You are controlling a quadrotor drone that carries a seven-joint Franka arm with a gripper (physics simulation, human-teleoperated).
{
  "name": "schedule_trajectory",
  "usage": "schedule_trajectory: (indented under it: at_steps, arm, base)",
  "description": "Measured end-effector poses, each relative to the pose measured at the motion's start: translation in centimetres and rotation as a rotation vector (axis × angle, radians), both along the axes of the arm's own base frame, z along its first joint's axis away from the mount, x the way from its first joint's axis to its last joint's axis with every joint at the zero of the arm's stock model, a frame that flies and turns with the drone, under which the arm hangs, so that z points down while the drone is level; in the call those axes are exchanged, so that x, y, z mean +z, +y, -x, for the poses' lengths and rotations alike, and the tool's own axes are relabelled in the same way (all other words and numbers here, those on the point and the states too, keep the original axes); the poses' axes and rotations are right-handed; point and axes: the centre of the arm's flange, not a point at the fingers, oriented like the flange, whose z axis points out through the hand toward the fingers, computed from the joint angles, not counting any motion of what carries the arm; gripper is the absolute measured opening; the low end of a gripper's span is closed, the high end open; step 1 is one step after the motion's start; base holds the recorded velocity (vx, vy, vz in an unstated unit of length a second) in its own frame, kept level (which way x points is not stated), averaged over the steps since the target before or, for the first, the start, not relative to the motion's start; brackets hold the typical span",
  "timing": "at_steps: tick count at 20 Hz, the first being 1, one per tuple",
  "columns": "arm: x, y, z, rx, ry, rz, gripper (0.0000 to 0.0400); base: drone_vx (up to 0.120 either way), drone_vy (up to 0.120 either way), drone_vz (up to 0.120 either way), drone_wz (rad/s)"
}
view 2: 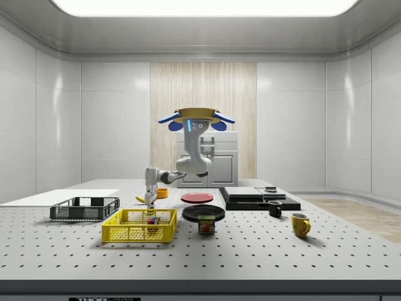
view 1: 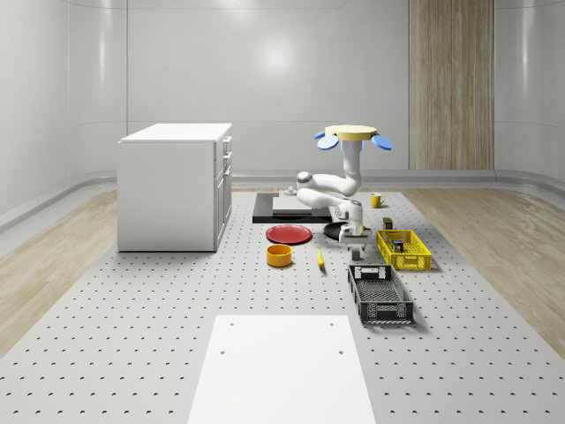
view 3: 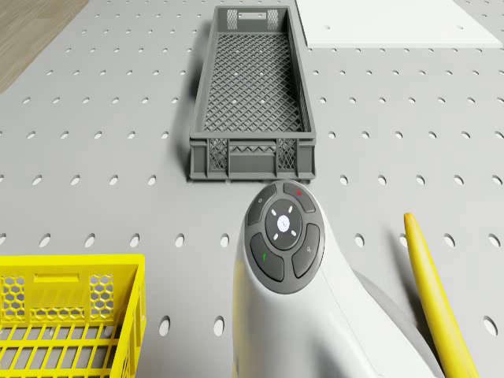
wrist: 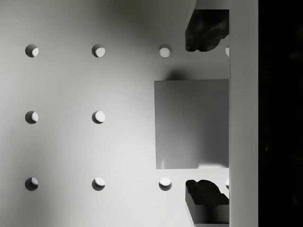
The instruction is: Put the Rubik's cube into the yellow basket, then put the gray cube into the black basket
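Observation:
The gray cube (wrist: 191,124) lies on the perforated table. My gripper (wrist: 207,116) is open around it, one dark finger (wrist: 208,28) on each side, with a gap on both sides. In the whole-scene view the drone (view 1: 353,134) hovers over the table's middle. Its arm bends down to the gripper (view 1: 357,251), which hangs low between the yellow basket (view 1: 404,250) and the black plate. The Rubik's cube (view 2: 152,220) sits inside the yellow basket (view 2: 139,226). The black basket (view 1: 380,294) stands just in front of the gripper, nearer the whole-scene camera.
A banana (view 1: 320,258), an orange bowl (view 1: 279,255) and a red plate (view 1: 290,234) lie to the whole-scene view's left of the gripper. A white cabinet (view 1: 175,185) stands further left. A Spam can (view 2: 206,224) and two mugs (view 2: 300,224) are beside the black plate (view 2: 203,212).

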Motion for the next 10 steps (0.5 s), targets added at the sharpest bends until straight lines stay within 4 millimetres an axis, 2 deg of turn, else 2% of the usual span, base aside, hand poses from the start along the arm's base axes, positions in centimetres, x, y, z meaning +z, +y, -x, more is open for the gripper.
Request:
schedule_trajectory:
  at_steps: [10]
  arm:
    - [1.6, 0.7, -0.2, 0.000, 0.000, 0.000, 0.0400]
  base:
    - [0.000, 0.000, 0.000, 0.000]
